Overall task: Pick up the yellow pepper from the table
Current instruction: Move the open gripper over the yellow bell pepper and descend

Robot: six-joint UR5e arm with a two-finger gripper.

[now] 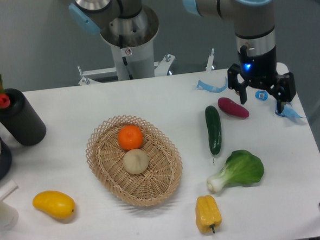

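Observation:
The yellow pepper lies on the white table near its front edge, right of centre, stem pointing toward the front. It is small and blocky with lengthwise lobes. My gripper hangs at the back right of the table, far from the pepper, above a purple sweet potato. Its two black fingers are spread wide with nothing between them.
A wicker basket with an orange and a beige round fruit sits mid-table. A cucumber and a bok choy lie between gripper and pepper. A smooth yellow mango-like fruit is front left. A black cylinder with red flowers stands far left.

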